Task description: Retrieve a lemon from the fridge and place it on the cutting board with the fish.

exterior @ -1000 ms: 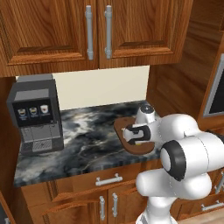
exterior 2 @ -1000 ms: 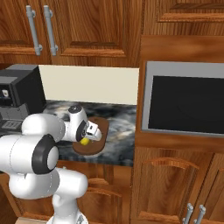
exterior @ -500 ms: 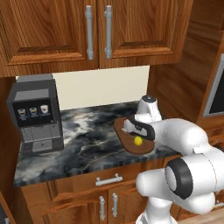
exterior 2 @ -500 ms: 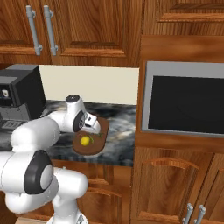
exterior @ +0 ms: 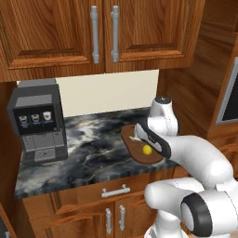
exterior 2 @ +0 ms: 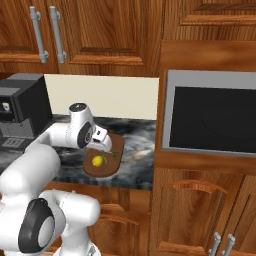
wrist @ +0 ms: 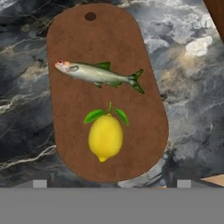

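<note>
Coffee machine [exterior: 38, 122]: black and grey, standing upright at the counter's left end, against the back wall.
Counter [exterior: 93, 148]: dark marbled stone with white veining.
Backsplash [exterior: 107, 95]: plain cream panel behind the counter.
Upper cabinets [exterior: 60, 32]: wooden doors with vertical silver handles [exterior: 95, 33].
Lower cabinets [exterior: 79, 204]: wooden, with a drawer handle [exterior: 115, 191] under the counter's front edge.
Built-in oven [exterior 2: 210, 115]: dark glass, grey frame, set in the wooden column beyond the counter's right end.

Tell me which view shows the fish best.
The hand view: the fish lies whole on the cutting board, apart from the lemon. The right base view shows a thin sliver; the left base view a pale bit beside the arm.
</note>
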